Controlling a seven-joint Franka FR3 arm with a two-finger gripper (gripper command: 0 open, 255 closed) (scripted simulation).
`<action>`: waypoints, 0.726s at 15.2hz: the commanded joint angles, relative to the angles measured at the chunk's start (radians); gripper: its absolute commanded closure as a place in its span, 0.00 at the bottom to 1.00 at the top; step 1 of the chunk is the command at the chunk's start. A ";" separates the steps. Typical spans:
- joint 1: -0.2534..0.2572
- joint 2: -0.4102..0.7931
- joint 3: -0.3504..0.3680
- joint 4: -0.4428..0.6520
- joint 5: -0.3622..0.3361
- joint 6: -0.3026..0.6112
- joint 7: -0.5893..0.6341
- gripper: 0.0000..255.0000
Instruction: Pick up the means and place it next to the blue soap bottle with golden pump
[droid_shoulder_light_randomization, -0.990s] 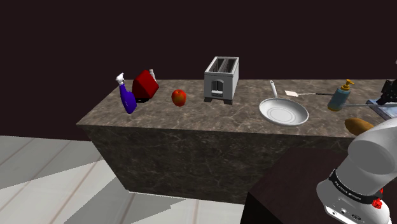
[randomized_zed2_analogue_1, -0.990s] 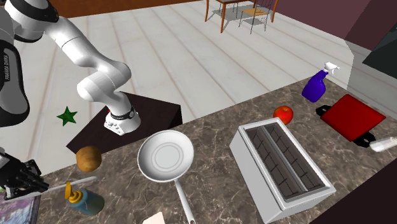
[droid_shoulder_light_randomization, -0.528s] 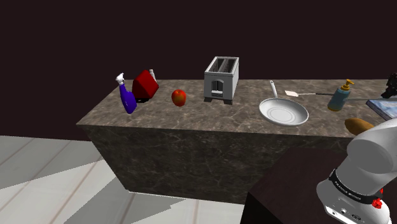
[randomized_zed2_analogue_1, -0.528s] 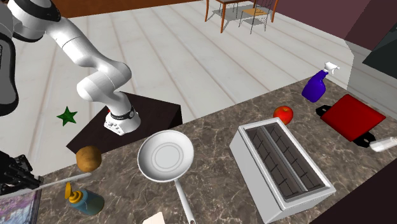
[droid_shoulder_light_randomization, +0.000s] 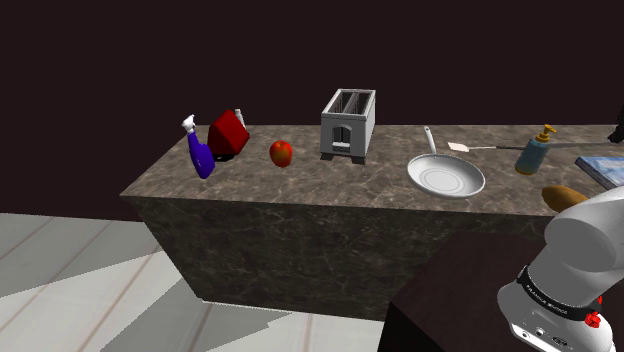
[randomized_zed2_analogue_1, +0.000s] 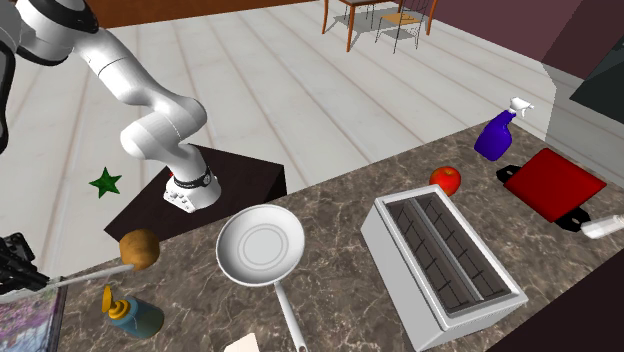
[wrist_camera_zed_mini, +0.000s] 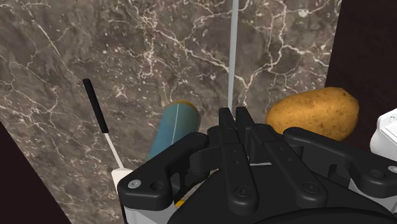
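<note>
End effector (wrist_camera_zed_mini: 234, 113) clenched on one end of a thin grey rod (wrist_camera_zed_mini: 233, 51), which I take as the task's thing. Fingers meet around it, and the rod sticks straight out ahead of them. In the second exterior view the end effector (randomized_zed2_analogue_1: 12, 265) sits over the table (randomized_zed2_analogue_1: 330, 300) end nearest the stand. The rod (randomized_zed2_analogue_1: 85, 274) reaches toward the potato (randomized_zed2_analogue_1: 140, 248); can't tell if the tip touches it. The blue soap bottle (randomized_zed2_analogue_1: 135, 317) with its gold pump stands just beside, further in from that edge. In the wrist view the rod runs over bare table between the bottle (wrist_camera_zed_mini: 173, 127) and the potato (wrist_camera_zed_mini: 313, 112). A black-handled spatula (wrist_camera_zed_mini: 95, 105) lies on the bottle's other side.

Step in hand looks like carry and place. To do it well:
- Hold the grip firm so the rod doesn't pivot.
- Lower it flat into the gap by the bottle.
- Keep the free tip off the potato and the pump.
- Let go only once the rod rests on the table.
</note>
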 joint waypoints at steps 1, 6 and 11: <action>-0.003 -0.004 0.018 0.020 0.008 -0.028 0.002 1.00; -0.005 -0.007 0.054 0.074 0.026 -0.090 0.007 1.00; -0.002 -0.005 0.085 0.132 0.045 -0.152 0.011 1.00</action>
